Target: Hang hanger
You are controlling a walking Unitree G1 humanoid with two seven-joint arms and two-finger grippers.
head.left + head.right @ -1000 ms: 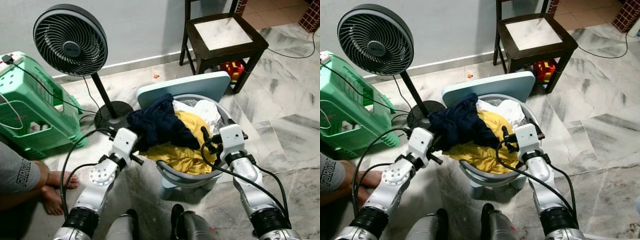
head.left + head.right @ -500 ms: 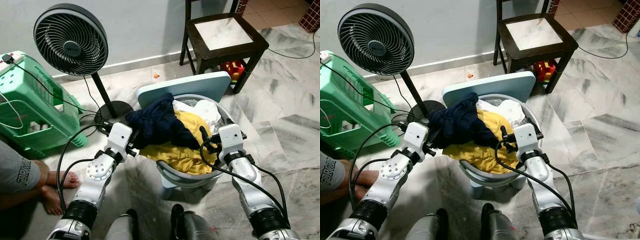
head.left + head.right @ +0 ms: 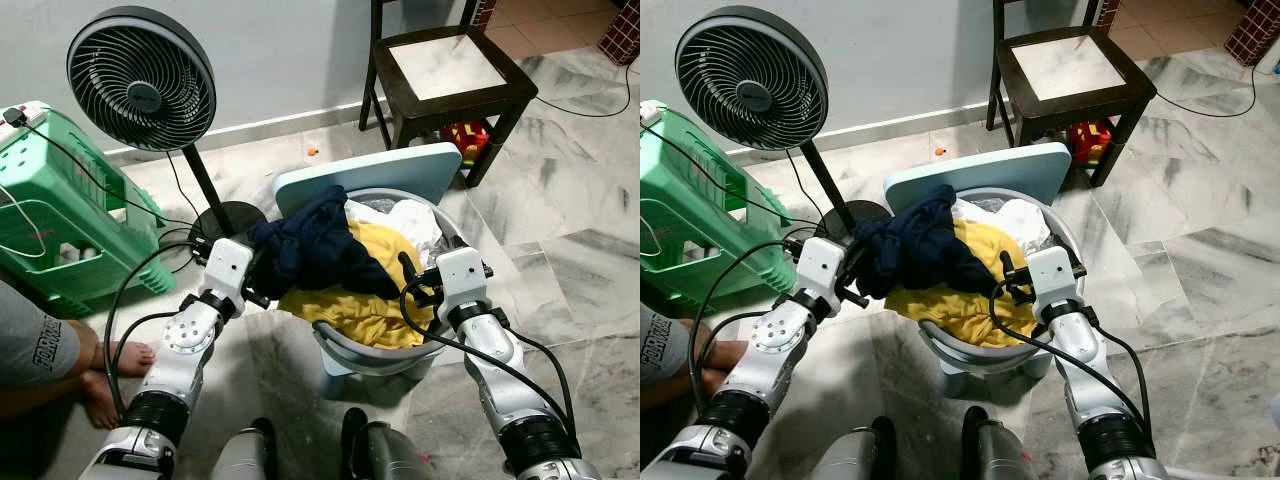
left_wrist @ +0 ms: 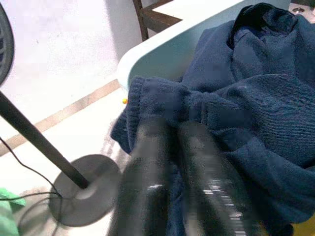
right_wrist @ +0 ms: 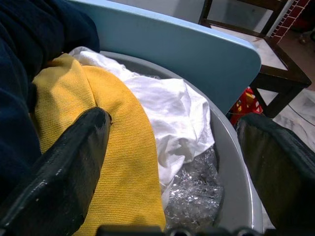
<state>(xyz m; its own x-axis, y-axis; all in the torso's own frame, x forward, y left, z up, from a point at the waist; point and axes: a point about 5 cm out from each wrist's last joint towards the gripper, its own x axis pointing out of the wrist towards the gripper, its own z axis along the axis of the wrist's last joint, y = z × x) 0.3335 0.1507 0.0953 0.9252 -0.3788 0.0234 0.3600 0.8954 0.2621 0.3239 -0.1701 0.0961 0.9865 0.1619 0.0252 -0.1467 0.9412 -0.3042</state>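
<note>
Two grippers worked at a grey laundry basket (image 3: 440,345) that stood on a pale blue stool (image 3: 370,170) on the marble floor (image 3: 580,250). In the basket lay a navy garment (image 3: 320,250) on top, a yellow garment (image 3: 370,300) beneath it and a white cloth (image 3: 415,220) toward the basket's far side. The left gripper (image 4: 179,130) was at the basket's left edge, its fingers (image 4: 147,167) clenched on a fold of the navy garment. The right gripper (image 5: 172,142) hovered at the basket's right rim with its fingers (image 5: 74,162) spread wide, released, over the yellow garment and the white cloth. No hanger could be made out among the clothes. Left of the basket stood a black fan (image 3: 140,80) and, farther left, a green crate (image 3: 60,210); behind the basket stood a dark wooden chair (image 3: 450,70). A person's bare foot (image 3: 125,358) rested on the floor left of the basket.
</note>
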